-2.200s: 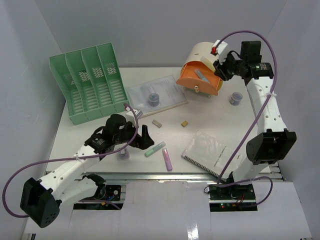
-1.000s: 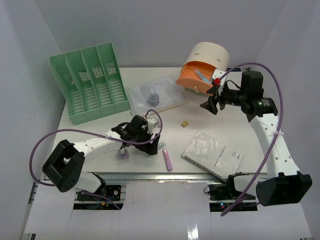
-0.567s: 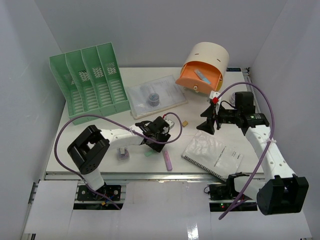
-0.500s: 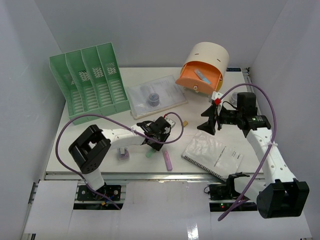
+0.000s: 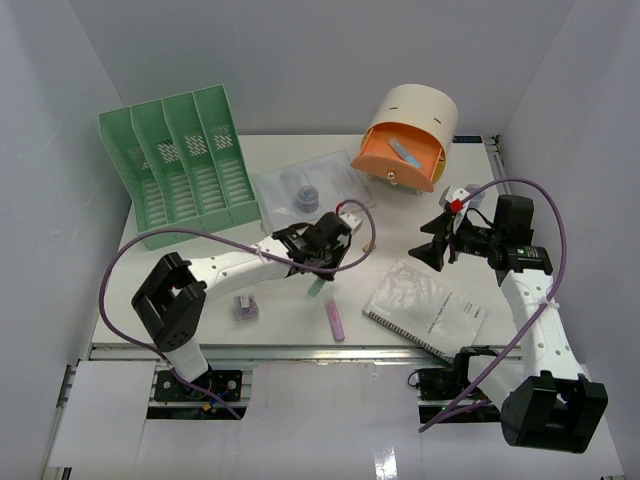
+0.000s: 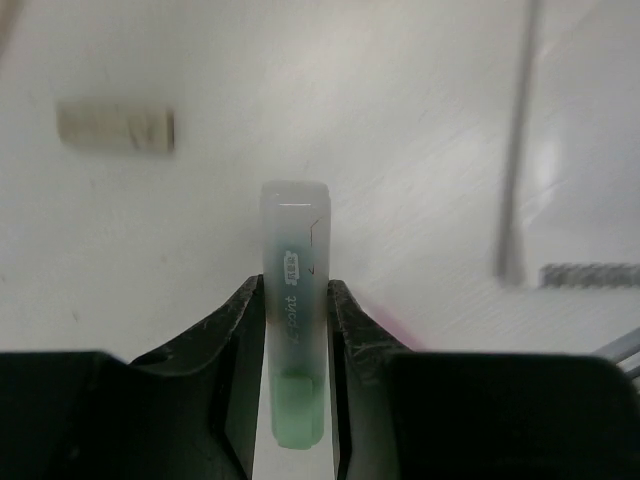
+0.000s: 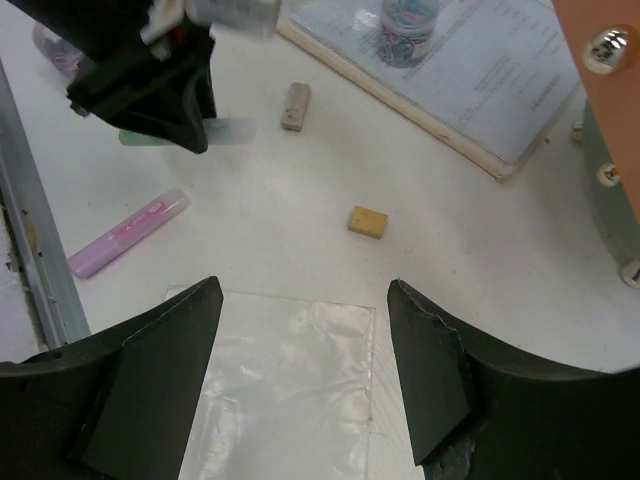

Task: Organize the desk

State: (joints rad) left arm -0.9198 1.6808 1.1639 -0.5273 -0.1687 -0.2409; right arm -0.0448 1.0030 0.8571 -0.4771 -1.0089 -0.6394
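The white desk [image 5: 400,215] carries scattered stationery. My left gripper [image 5: 326,262] is shut on a green highlighter [image 5: 320,288]. In the left wrist view the highlighter [image 6: 294,230] sticks out forward between both fingers, with the gripper [image 6: 295,288] clamped on its barrel, and it seems to hang just above the surface. My right gripper [image 5: 437,243] hovers open at the right, holding nothing. In the right wrist view this gripper [image 7: 305,290] stands over the far edge of a spiral notebook [image 7: 290,380]. The notebook [image 5: 425,308] lies at the front right.
A pink highlighter [image 5: 334,320] lies near the front edge. A grey eraser [image 7: 295,106] and a yellow eraser [image 7: 368,221] lie mid-desk. A green file rack [image 5: 180,175] stands back left, an orange container [image 5: 405,140] at the back, and a clipboard [image 5: 305,190] with a small cup between them.
My left gripper has closed on the green highlighter and carried it back and to the right. My right arm has left the orange container and come down over the notebook, now open.
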